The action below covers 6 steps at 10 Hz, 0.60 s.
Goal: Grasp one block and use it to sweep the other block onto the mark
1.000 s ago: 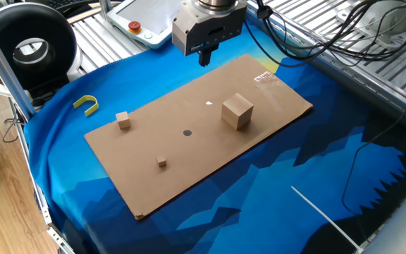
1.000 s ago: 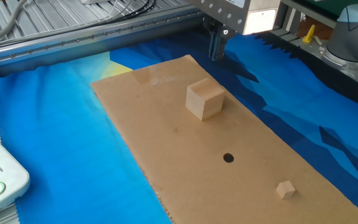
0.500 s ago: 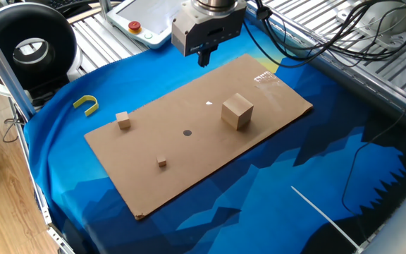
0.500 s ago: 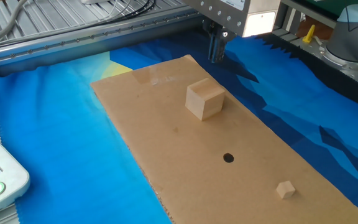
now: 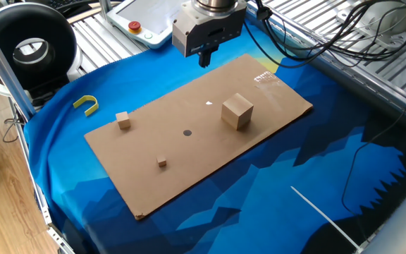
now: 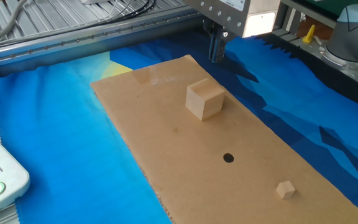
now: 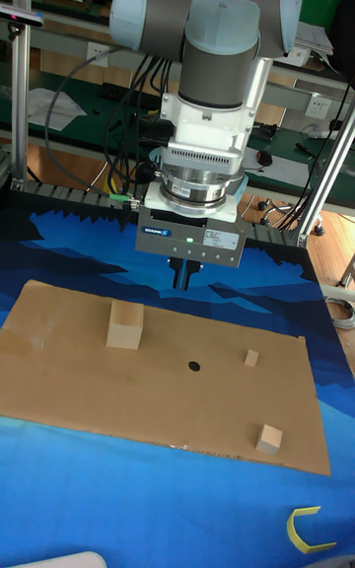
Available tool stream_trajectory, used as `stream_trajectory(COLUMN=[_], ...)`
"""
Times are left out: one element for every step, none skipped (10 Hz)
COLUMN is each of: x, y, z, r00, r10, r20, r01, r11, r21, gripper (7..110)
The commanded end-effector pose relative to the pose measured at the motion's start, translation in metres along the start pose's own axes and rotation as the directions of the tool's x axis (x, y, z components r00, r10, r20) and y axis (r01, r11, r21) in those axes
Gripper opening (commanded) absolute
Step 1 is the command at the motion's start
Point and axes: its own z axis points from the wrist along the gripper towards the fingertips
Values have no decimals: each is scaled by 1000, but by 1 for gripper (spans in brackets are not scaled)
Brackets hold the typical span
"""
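A UR5 arm's two-finger gripper [image 5: 204, 58] hangs above the far edge of a brown cardboard sheet [image 5: 273, 106] spread over a blue patterned cloth [image 5: 259, 204]; its dark fingers [image 7: 183, 275] appear pressed close together with nothing between them.

The mid-sized pale wooden cube [image 5: 123, 121] sits untouched near the sheet's left end in the first fixed view, well apart from the gripper. The tiniest light-brown cube [image 5: 161, 162] rests nearer the front edge, apart from the small round dark dot [image 5: 187, 132] that marks the middle of the sheet. In the tall view the tiniest cube [image 7: 251, 358] lies just right of the dot [image 7: 194, 366], with the mid-sized cube [image 7: 267, 439] near the sheet's front right corner.

The big tan cube [image 5: 237, 111] stands upright on the other side of the dot, beside a small white speck [image 5: 208, 104] and short of a white printed patch [image 5: 263, 77]. A yellow U-shaped piece [image 5: 86, 104] lies on the cloth off the sheet.
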Motion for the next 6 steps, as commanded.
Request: stream_trajectory(x=[1, 1, 2, 2, 3, 4], y=[4, 5, 2, 2, 2, -3], z=[-1, 0, 3, 3, 3, 3], r00=[1000, 1000, 1000, 1000, 1000, 1000], r10=[5, 9, 15, 19, 22, 22], r20=[-4, -5, -6, -8, -13, -15], r01=[-5, -9, -15, -20, -23, -22], r11=[1000, 1000, 999, 999, 999, 1000], r21=[-19, -28, -29, -30, -30, -11], gripper=[7, 7, 7, 7, 7, 7])
